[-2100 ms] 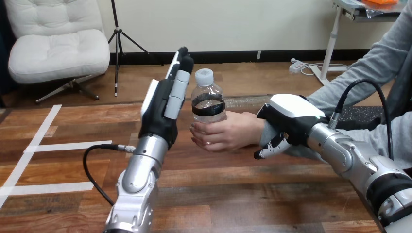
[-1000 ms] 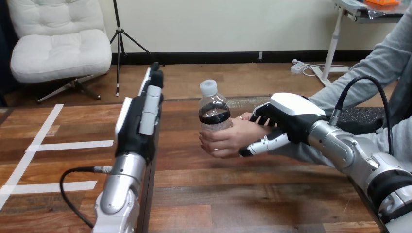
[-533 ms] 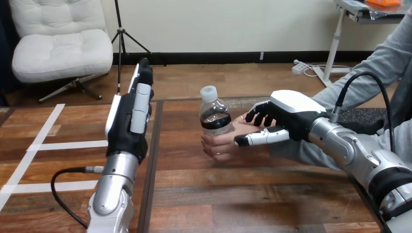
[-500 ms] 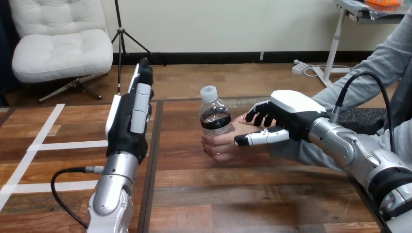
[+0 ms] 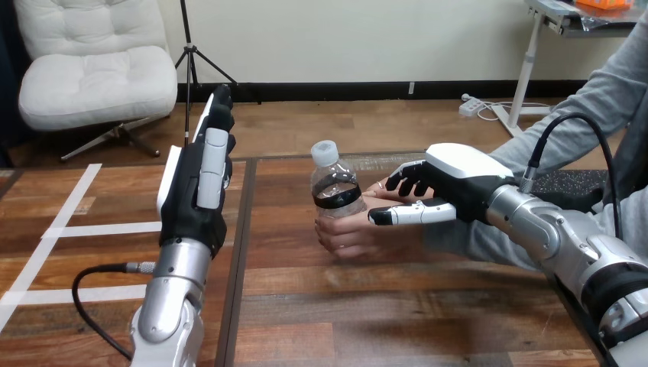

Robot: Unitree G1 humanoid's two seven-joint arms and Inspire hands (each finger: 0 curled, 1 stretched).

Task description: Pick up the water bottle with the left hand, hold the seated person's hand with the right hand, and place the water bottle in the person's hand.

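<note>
The clear water bottle [image 5: 334,187], with a white cap and a black label band, stands slightly tilted in the person's hand [image 5: 355,233] over the middle of the table [image 5: 382,321]. The person's fingers wrap round its lower half. My left hand [image 5: 195,191] is raised upright well to the left of the bottle, fingers straight, holding nothing. My right hand [image 5: 458,180] hovers over the person's wrist. Its thumb [image 5: 405,215] lies straight along the wrist and its fingers are loosely bent above it, not closed round it.
White tape lines [image 5: 107,228] mark the table's left part. A dark seam [image 5: 237,260] runs front to back beside my left forearm. The person's grey sleeve [image 5: 489,245] lies along the table under my right arm.
My left hand has drawn leftward, away from the bottle. My right hand has let go of the person's wrist and straightened its thumb. The person's hand still holds the bottle, now slightly tilted.
</note>
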